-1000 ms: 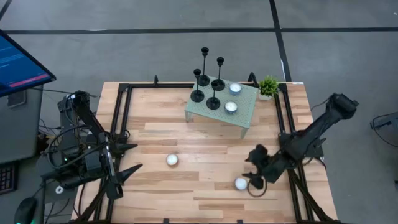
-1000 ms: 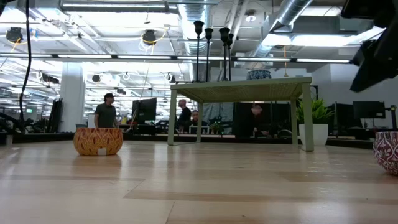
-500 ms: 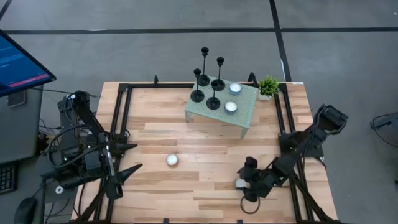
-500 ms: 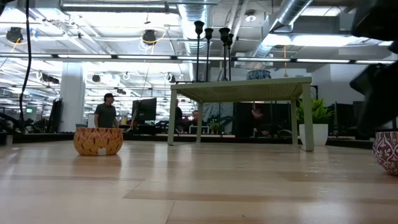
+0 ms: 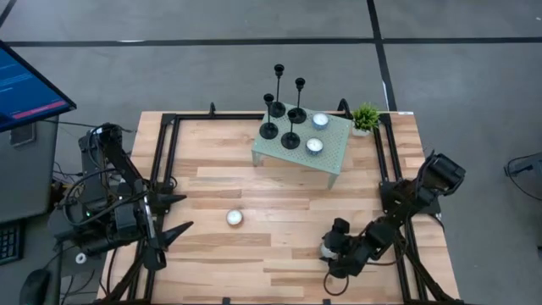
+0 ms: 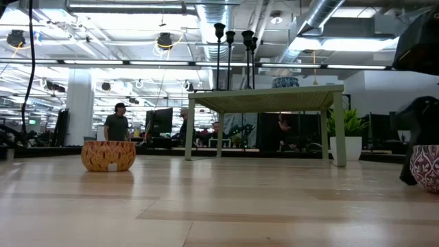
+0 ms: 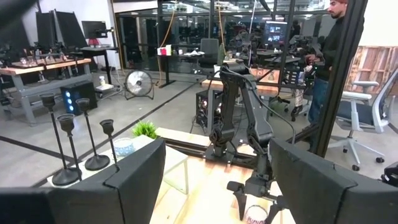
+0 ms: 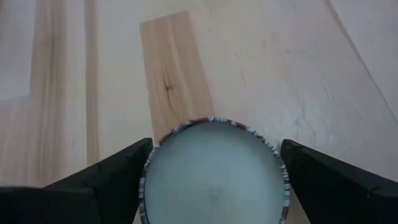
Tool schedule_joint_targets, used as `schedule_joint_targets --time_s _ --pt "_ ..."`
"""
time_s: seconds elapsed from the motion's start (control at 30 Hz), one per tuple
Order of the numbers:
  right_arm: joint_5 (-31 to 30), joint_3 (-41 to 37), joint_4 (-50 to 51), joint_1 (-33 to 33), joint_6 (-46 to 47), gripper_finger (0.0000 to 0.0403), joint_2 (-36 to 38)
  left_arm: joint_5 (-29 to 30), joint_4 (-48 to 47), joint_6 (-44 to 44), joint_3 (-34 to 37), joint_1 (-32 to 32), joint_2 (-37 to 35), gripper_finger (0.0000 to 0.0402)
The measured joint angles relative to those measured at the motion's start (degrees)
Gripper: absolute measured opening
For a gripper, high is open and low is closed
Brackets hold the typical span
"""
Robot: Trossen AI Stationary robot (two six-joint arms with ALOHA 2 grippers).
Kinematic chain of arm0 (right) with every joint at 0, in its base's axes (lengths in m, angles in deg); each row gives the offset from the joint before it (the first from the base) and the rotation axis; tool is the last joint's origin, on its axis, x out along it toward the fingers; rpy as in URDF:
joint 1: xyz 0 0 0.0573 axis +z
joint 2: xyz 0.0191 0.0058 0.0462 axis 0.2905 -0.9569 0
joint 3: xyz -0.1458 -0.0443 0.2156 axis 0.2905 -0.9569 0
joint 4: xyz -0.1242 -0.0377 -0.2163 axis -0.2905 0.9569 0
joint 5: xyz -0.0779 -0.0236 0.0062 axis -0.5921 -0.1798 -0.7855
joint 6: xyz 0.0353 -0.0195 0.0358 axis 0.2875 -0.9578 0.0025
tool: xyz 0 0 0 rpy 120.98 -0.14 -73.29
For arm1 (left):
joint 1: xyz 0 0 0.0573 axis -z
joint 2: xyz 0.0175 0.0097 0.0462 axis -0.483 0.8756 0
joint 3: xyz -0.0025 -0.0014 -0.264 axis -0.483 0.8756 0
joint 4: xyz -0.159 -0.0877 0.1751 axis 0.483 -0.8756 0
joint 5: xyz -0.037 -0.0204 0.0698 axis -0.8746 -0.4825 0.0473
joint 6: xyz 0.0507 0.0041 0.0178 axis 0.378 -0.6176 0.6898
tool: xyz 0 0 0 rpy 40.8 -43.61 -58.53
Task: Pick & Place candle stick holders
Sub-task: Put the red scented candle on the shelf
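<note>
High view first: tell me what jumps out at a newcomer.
Four black candle stick holders cluster on a small green stand at the table's far middle, with two candles beside them. Near the front right, the right gripper sits low with its open fingers either side of a patterned candle. The left gripper waits open at the table's left edge.

- Left gripper's dark fingers (image 7: 134,180) frame the scene, spread apart
- Candle stick holders (image 7: 78,140) stand beside a small plant (image 7: 145,129)
- Right gripper (image 7: 255,198) straddles a patterned candle (image 7: 255,216)
</note>
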Motion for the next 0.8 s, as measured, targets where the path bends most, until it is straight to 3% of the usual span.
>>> schedule_joint_targets --time_s 0.4,0.8 --pt "-0.4 0.0 0.6 0.3 -0.4 0.0279 0.0 0.0 0.4 -1.2 0.0 0.0 0.0 0.0287" --pt "-0.2 0.1 4.6 -1.0 0.5 0.0289 7.6 0.0 0.5 -1.1 0.0 0.0 0.0 0.0287"
